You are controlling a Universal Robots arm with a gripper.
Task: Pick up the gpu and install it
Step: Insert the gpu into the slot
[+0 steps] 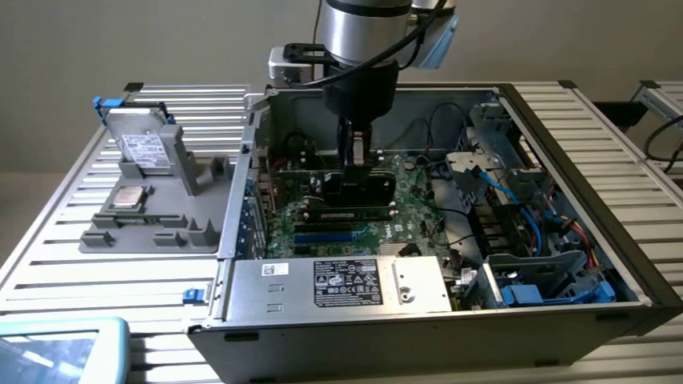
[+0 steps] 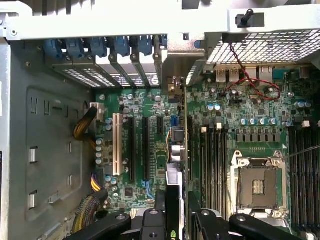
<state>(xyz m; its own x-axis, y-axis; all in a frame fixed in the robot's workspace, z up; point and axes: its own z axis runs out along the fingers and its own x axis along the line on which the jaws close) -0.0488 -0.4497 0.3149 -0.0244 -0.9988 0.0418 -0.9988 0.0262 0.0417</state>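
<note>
One gpu (image 1: 357, 190) — pinched in tool (image 1: 360, 164)

One gpu (image 1: 357, 190), one computer case (image 1: 427, 336), one grey holder (image 1: 139, 232), one drive (image 1: 142, 150).

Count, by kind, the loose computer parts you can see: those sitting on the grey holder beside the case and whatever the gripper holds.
drive: 1
processor chip: 1
gpu, held in the gripper: 1
memory stick: 1
Total: 4

gpu (image 1: 357, 190): top hidden by gripper (image 1: 361, 164) | arm (image 1: 369, 32): cut by frame top | power-supply label (image 1: 345, 282): text unreadable
</note>
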